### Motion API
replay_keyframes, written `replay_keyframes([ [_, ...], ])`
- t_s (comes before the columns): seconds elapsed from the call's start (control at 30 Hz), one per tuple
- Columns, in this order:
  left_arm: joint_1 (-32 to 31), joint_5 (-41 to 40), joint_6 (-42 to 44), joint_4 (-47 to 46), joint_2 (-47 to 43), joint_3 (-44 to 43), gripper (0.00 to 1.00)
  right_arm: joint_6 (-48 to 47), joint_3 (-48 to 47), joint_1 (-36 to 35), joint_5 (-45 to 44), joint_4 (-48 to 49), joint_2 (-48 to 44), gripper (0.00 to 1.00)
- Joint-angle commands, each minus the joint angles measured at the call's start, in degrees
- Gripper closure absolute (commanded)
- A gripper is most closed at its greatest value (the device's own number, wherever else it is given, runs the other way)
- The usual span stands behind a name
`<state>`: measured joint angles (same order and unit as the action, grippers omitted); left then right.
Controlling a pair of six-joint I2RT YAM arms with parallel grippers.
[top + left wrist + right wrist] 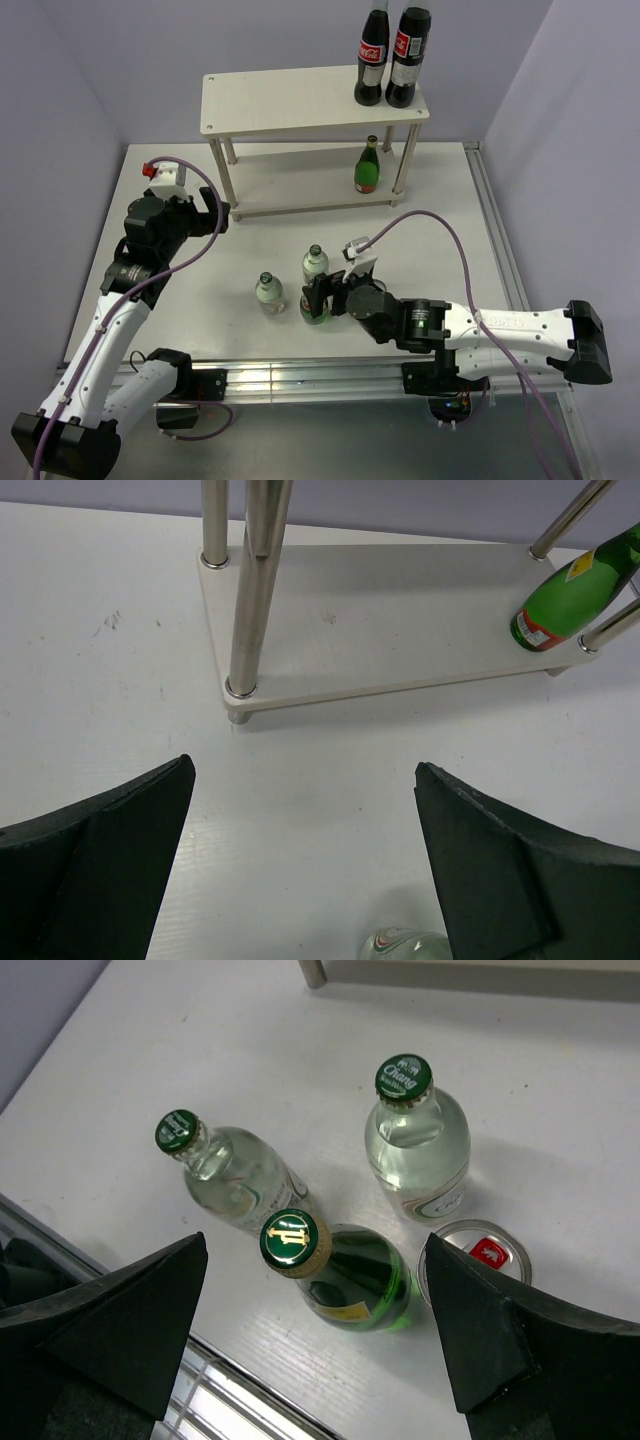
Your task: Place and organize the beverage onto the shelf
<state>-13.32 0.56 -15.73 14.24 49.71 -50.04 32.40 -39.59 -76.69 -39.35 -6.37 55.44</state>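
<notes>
The shelf stands at the back; one dark green bottle is upright at the right end of its lower board and also shows in the left wrist view. A second dark green bottle stands on the table between the open jaws of my right gripper, not gripped. Two clear green-capped bottles stand just beyond it. One can top shows by the right finger; no other can is in view. My left gripper is open and empty, near the shelf's front left leg.
Two tall cola bottles stand at the right end of the top board. The table's metal front rail runs close under my right gripper. A clear bottle's base shows at the bottom of the left wrist view.
</notes>
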Motion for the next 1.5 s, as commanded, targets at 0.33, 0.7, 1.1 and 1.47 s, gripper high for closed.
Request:
replay_keyframes([
  [0.33, -0.2, -0.3, 0.9, -2.0, -0.1, -0.1, 0.01, 2.1, -0.2, -1.2, -3.5, 5.8, 8.3, 0.07],
  [0.7, -0.2, -0.3, 0.8, -2.0, -0.3, -0.1, 0.01, 0.8, -1.6, -1.1, -6.3, 8.3, 13.2, 0.39],
  [1.1, -0.2, 0.0, 0.8, -2.1, -0.4, -0.1, 0.01, -0.8, -3.3, -1.2, -7.8, 8.9, 15.4, 0.61],
  [1.47, -0.2, 0.1, 0.8, -2.2, -0.1, -0.1, 0.01, -2.3, -5.6, -1.3, -7.7, 8.7, 16.5, 1.00],
])
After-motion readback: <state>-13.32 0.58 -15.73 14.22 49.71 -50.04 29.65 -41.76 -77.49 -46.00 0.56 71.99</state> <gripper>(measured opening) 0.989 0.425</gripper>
